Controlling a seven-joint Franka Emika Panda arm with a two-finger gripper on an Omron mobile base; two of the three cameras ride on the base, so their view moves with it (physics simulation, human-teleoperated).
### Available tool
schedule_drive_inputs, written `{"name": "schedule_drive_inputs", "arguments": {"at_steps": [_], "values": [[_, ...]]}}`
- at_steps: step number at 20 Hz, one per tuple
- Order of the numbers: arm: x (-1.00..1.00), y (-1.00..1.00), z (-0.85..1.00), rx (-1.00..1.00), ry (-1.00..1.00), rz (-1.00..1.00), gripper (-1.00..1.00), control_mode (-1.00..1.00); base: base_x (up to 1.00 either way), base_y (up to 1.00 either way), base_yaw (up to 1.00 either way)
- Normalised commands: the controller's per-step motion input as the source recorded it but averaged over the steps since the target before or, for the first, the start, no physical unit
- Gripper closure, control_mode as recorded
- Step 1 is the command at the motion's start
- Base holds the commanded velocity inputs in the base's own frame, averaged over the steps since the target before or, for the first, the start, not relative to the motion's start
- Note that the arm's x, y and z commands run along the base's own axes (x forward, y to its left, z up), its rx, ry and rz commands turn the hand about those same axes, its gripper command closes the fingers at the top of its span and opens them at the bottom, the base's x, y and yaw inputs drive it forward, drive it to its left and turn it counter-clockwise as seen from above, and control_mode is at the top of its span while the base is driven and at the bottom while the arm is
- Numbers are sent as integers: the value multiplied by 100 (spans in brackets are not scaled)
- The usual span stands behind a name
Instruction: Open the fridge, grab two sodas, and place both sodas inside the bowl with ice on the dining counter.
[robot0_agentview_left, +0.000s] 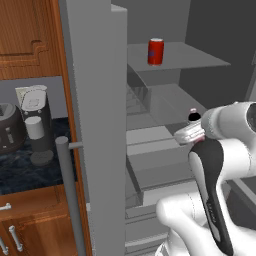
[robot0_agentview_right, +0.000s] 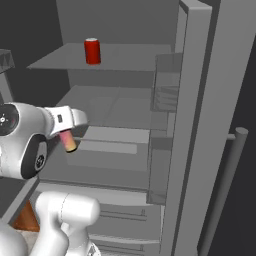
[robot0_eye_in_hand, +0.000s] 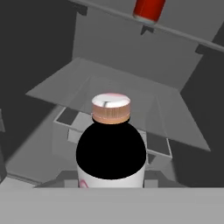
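Pincer (robot0_agentview_right: 70, 136) grips the slim soda (robot0_agentview_right: 68, 141); hand view reveals its cap (robot0_eye_in_hand: 111, 107).

No writing can be read anywhere. The red cylindrical can with a silver top (robot0_agentview_left: 155, 51) carries a small bluish patch on its side, too blurred to make out, and the dark bottle's white label band (robot0_eye_in_hand: 110, 181) shows only a pink fragment.
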Motion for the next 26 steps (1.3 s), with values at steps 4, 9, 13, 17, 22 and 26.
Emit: {"name": "schedule_drive_inputs", "arguments": {"at_steps": [4,9,13,17,22,26], "values": [[-41,-26,0,-2,6,4,100,-100,0,0,0],[-38,-33,-1,0,1,5,100,-100,0,0,0],[-42,-15,-21,0,0,1,100,-100,0,0,0],[-25,0,-16,0,0,0,100,100,-34,1,0],[0,0,0,0,0,0,100,100,-88,16,0],[0,0,0,0,0,0,100,100,-94,2,4]]}}
